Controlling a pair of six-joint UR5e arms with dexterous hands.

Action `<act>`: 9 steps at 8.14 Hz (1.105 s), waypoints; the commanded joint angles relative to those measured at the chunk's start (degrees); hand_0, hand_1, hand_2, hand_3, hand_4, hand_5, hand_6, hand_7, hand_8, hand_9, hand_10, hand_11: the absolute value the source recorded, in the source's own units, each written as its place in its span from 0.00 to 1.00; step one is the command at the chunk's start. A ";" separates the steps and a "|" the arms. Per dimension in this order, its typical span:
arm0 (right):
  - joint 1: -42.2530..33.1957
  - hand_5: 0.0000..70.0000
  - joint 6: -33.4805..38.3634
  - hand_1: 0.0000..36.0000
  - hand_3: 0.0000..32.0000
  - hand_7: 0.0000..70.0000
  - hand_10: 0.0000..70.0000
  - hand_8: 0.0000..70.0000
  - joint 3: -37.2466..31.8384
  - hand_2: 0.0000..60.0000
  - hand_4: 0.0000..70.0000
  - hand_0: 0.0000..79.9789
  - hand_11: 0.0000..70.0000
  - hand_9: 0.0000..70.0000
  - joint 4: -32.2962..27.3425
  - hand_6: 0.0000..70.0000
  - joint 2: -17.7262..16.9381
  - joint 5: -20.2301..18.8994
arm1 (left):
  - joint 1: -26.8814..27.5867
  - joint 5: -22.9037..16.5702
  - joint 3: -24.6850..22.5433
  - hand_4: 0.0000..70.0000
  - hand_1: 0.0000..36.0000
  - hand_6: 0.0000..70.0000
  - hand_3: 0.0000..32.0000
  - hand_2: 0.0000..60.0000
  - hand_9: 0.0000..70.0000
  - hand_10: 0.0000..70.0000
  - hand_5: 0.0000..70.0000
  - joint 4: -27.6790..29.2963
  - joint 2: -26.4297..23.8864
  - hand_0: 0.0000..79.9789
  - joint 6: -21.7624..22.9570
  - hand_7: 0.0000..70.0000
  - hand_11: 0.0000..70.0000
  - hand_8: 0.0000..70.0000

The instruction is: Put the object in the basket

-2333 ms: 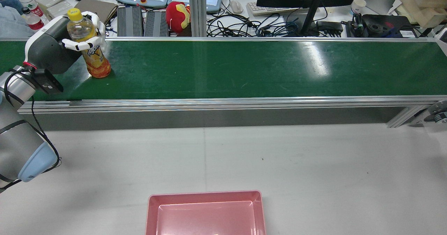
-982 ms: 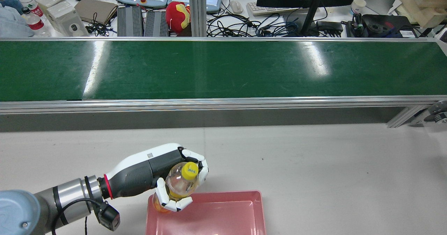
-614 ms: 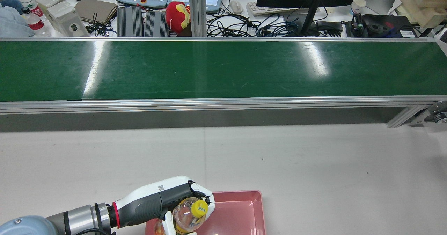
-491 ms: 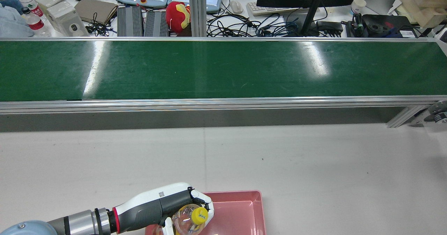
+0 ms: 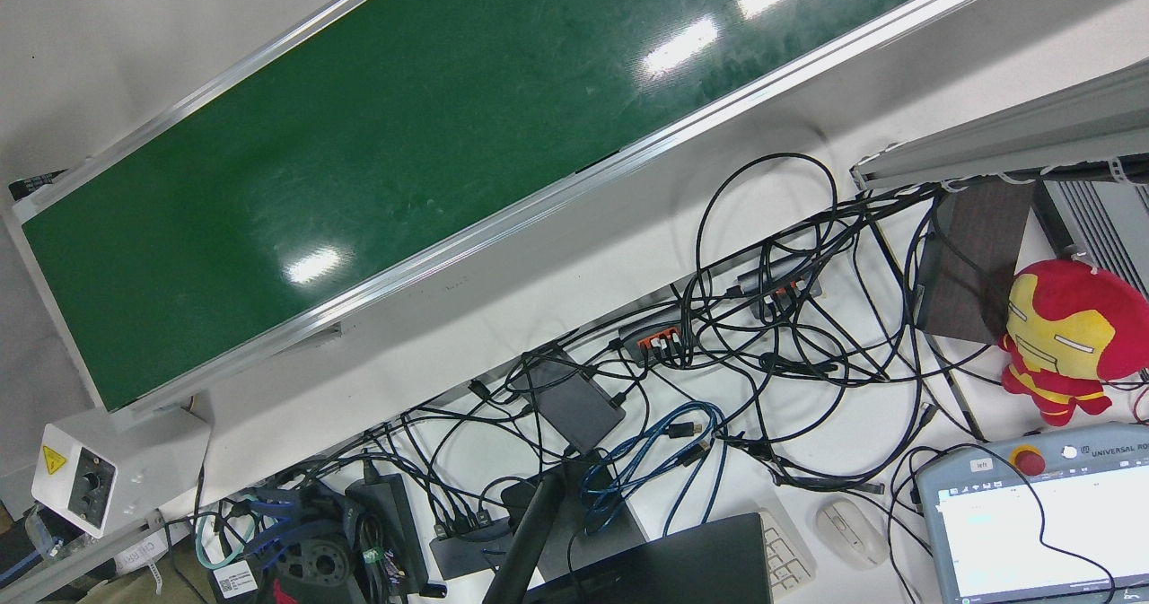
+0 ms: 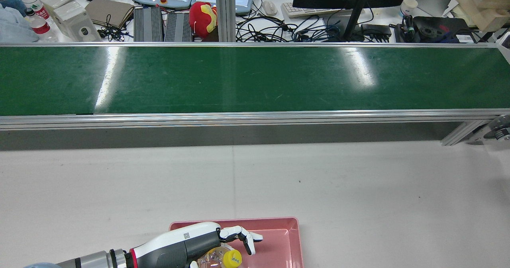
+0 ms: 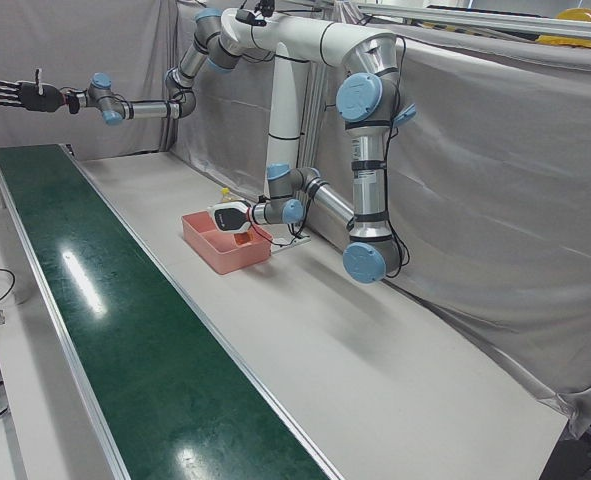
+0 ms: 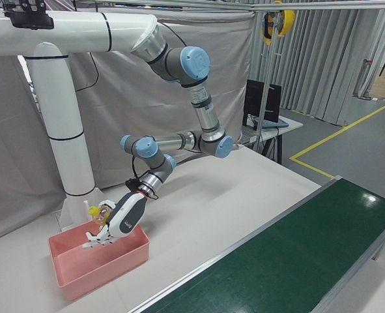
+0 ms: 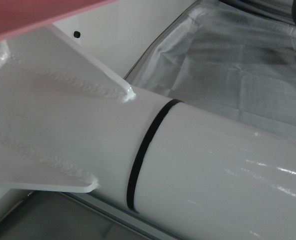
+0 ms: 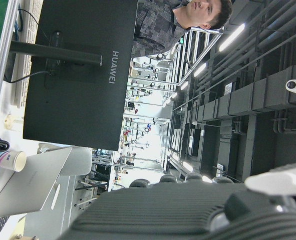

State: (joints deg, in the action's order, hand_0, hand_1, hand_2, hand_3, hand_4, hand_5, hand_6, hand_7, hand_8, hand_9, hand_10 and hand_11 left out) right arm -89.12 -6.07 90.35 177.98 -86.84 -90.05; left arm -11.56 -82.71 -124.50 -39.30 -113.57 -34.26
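Robot's left hand (image 6: 207, 242) is seen low over the pink basket (image 6: 285, 236), its fingers (image 6: 249, 238) spread apart and extended, gripping nothing. Beneath them, inside the basket, the yellow-capped bottle (image 6: 221, 259) is seen. Far away, the right hand (image 7: 15, 93) is held high with fingers splayed, empty.

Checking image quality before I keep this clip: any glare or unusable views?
Rear view: two bright glare streaks on the green belt, otherwise sharp. Front view: similar glare patches on the belt. Left hand view: filled by a close white pedestal, showing nothing of the task. Right hand view: sideways, showing a monitor, a person and the lab behind.
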 commanded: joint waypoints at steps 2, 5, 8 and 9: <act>0.00 0.00 0.00 0.00 0.00 0.00 0.00 0.00 0.00 0.00 0.00 0.00 0.00 0.00 0.00 0.00 0.00 0.05 | 0.31 0.00 0.05 0.02 1.00 0.00 0.08 1.00 0.08 0.07 0.33 3.43 -0.07 0.59 0.60 0.01 0.15 0.08; 0.00 0.00 0.00 0.00 0.00 0.00 0.00 0.00 0.00 0.00 0.00 0.00 0.00 0.00 0.00 0.00 0.00 0.05 | -0.56 0.00 0.14 0.00 1.00 0.00 0.16 1.00 0.06 0.05 0.27 5.20 -0.16 0.61 0.86 0.00 0.12 0.07; 0.00 0.00 0.00 0.00 0.00 0.00 0.00 0.00 0.00 0.00 0.00 0.00 0.00 0.00 0.00 0.00 0.00 0.05 | -1.00 0.09 0.23 0.00 1.00 0.00 0.16 1.00 0.05 0.05 0.23 5.81 -0.07 0.59 2.27 0.00 0.12 0.06; 0.00 0.00 0.00 0.00 0.00 0.00 0.00 0.00 0.00 0.00 0.00 0.00 0.00 0.00 0.00 0.00 0.00 0.05 | -1.01 0.00 0.23 0.00 1.00 0.00 0.22 1.00 0.02 0.03 0.16 5.73 -0.07 0.59 2.36 0.00 0.09 0.04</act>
State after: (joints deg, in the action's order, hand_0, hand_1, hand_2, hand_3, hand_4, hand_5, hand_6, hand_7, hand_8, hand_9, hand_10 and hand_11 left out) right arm -89.12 -6.07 90.35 177.98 -86.84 -90.02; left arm -12.45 -82.63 -124.32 -33.61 -113.66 -32.17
